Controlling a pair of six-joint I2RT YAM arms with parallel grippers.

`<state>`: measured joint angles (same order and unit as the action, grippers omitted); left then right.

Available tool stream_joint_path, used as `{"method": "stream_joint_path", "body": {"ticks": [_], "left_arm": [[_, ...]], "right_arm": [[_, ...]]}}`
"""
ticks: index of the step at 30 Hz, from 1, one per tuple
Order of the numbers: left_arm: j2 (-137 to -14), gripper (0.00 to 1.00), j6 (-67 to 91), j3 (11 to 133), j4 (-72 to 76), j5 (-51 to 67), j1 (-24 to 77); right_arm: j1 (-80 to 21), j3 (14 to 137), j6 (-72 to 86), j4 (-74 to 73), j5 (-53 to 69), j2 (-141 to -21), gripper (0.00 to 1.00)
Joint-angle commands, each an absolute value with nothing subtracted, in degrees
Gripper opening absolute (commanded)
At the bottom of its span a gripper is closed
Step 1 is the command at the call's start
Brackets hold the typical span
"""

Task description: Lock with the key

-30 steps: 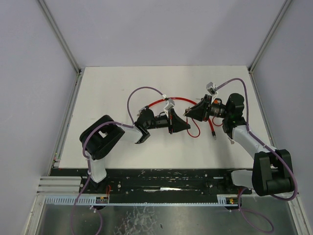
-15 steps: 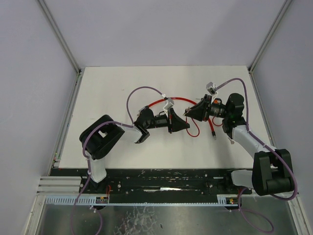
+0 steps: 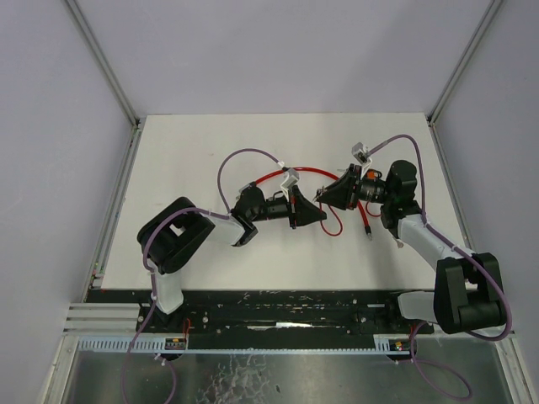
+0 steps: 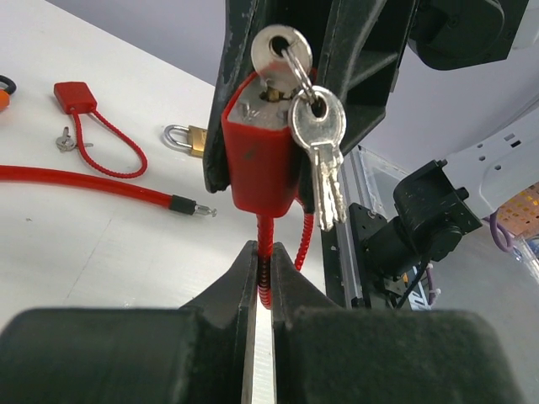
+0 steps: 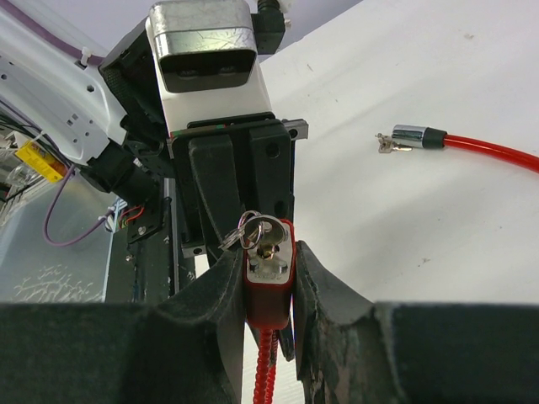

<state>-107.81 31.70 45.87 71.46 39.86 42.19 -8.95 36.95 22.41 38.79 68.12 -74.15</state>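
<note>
A red cable lock [image 4: 259,160] hangs in the air between both grippers. A silver key [image 4: 278,49] sits in its keyhole, and a second key [image 4: 322,156] dangles from the ring. My left gripper [image 4: 264,263] is shut on the lock's ribbed red cable [image 4: 266,282] just below the body. My right gripper [image 5: 269,268] is shut on the lock body [image 5: 269,282] from both sides, with the key [image 5: 269,231] poking out above its fingers. In the top view the two grippers meet tip to tip, left [image 3: 317,215] and right [image 3: 323,199].
On the white table lie another small red cable lock [image 4: 76,94] with a tiny key, a brass padlock [image 4: 190,140] and a long red cable [image 4: 84,181] with a metal end [image 5: 402,137]. The red cable arcs behind the grippers [image 3: 278,172].
The right wrist has barely moved, with the lock in its grip. The left arm holds still. Both grips are unchanged.
</note>
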Motion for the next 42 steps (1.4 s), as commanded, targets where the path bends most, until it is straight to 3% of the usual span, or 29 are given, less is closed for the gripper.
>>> {"method": "stream_joint_path", "body": {"ticks": [1,12,23,32,37,42], "left_arm": [[-107.0,0.00,32.2,45.2,81.0,37.0,41.8],[-106.9,0.00,30.9,43.3,91.1,33.4,40.9],[-105.2,0.00,30.0,46.3,92.0,32.1,41.0],[-101.5,0.00,22.3,50.1,91.9,39.1,42.6],[-106.3,0.00,17.6,56.9,92.0,43.6,42.7],[-111.7,0.00,15.3,59.7,92.0,44.9,42.8]], "right_arm": [[-10.0,37.6,21.2,39.3,68.0,-74.4,0.00],[-11.7,36.6,19.4,40.5,68.0,-75.3,0.00],[-12.7,33.9,17.2,45.9,68.1,-75.2,0.00],[-10.4,37.9,3.0,30.4,72.2,-67.6,0.00],[-4.2,39.7,-2.2,23.3,75.4,-65.5,0.00],[-2.9,38.3,-22.5,9.3,77.0,-63.9,0.00]]}}
